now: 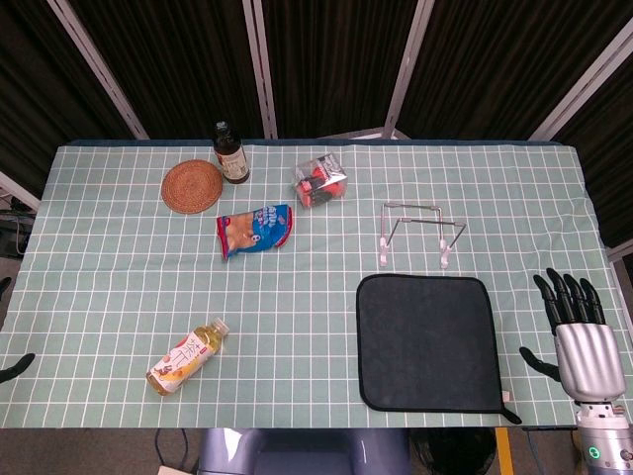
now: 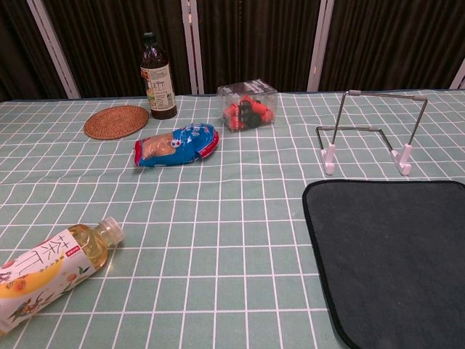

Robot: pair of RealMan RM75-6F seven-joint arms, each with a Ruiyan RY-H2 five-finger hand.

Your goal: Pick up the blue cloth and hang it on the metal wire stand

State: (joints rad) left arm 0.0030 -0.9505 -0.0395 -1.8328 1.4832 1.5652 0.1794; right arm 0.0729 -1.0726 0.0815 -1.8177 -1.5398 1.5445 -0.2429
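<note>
The dark blue-grey cloth (image 1: pixel 425 341) (image 2: pixel 396 254) lies flat and spread out on the checked tablecloth at the front right. Just behind it stands the metal wire stand (image 1: pixel 413 207) (image 2: pixel 385 94) on white feet, with nothing hanging on it. My right hand (image 1: pixel 579 332) hovers to the right of the cloth near the table's right edge, its fingers straight and apart, holding nothing and clear of the cloth. Of my left hand (image 1: pixel 15 368) only a dark fingertip shows at the far left edge. The chest view shows neither hand.
A tea bottle (image 1: pixel 188 356) (image 2: pixel 51 273) lies on its side at the front left. Further back are a blue snack bag (image 1: pixel 255 230) (image 2: pixel 176 145), a woven coaster (image 1: pixel 193 186) (image 2: pixel 116 121), a dark upright bottle (image 1: pixel 230 153) (image 2: pixel 158 76) and a clear box (image 1: pixel 319 181) (image 2: pixel 247 105).
</note>
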